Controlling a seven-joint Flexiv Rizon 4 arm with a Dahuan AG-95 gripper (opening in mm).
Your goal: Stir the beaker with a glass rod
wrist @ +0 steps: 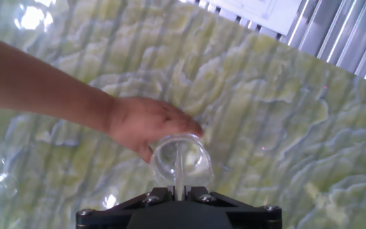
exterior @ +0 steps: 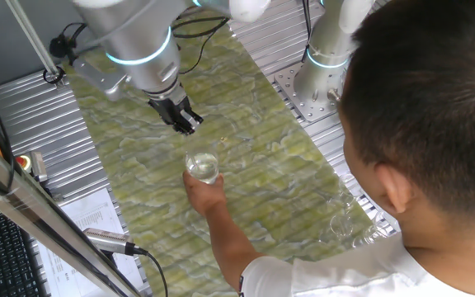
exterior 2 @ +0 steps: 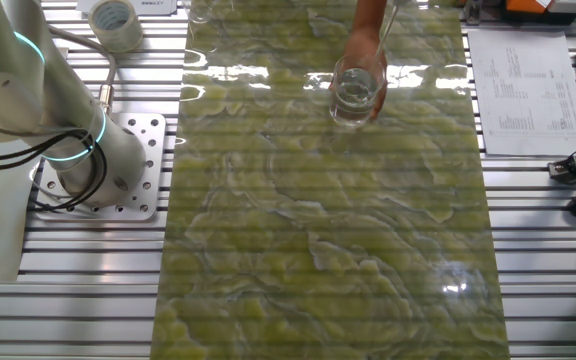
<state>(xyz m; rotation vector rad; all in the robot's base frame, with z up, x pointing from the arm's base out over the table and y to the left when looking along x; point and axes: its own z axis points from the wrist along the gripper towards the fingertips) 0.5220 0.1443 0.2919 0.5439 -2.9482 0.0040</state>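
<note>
The pincer (exterior: 186,120) hung above the beaker (exterior: 202,167), apparently nipping the rod (wrist: 179,170) whose tip dipped inside, while a hand (wrist: 146,124) steadied the glass on the bench (exterior 2: 328,250), so any skewed stir could snap the rod or rap the fingers.

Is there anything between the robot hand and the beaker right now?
Only the glass rod between. The hand hangs just above the beaker, the glass rod reaching from it into the glass. A person's hand grips the beaker's side.
</note>
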